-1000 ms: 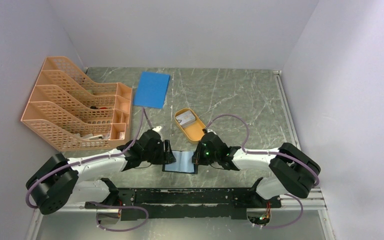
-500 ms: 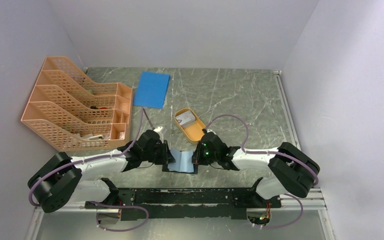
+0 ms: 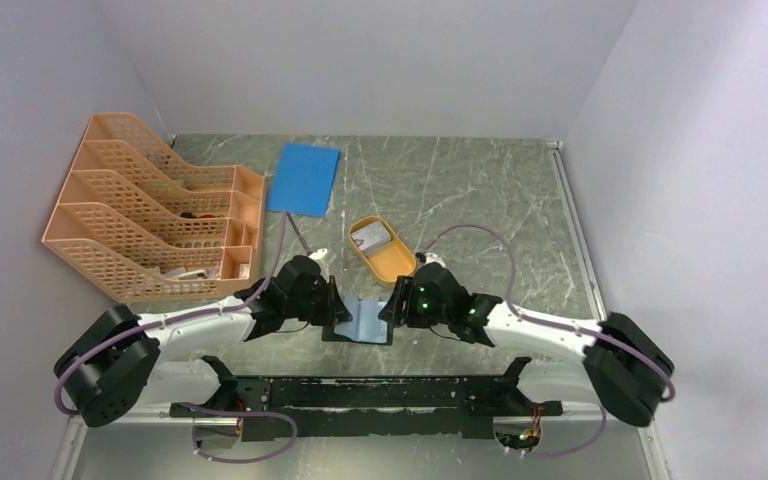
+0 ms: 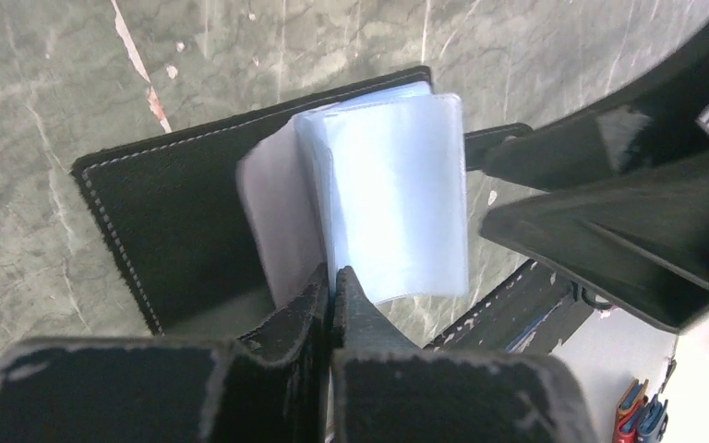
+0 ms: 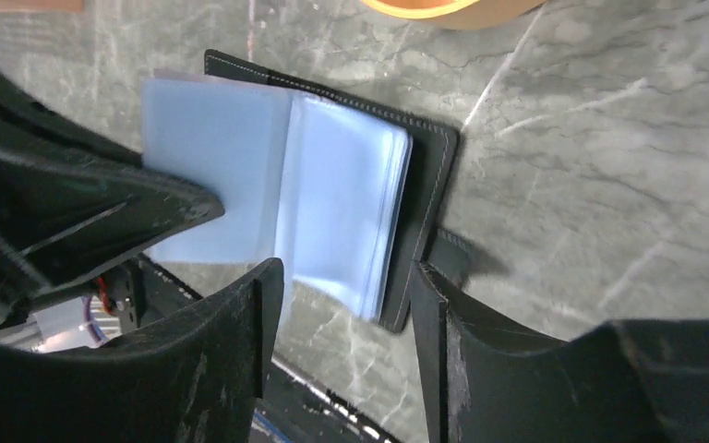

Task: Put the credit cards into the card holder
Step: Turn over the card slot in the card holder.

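Note:
The black card holder lies open on the table between my two grippers. My left gripper is shut on one clear bluish plastic pocket, holding that page up off the black cover. My right gripper stands open just off the holder's right edge, with nothing between its fingers. The pale credit cards lie in the orange oval dish behind the holder, apart from both grippers.
A peach mesh file organiser fills the left side. A large blue flat sheet lies at the back. The black mounting rail runs along the near edge, close under the holder. Walls close in left, back and right.
My left gripper has shut on a plastic pocket and raised it. My right gripper has opened and let go, and the right arm's elbow has swung out to the right.

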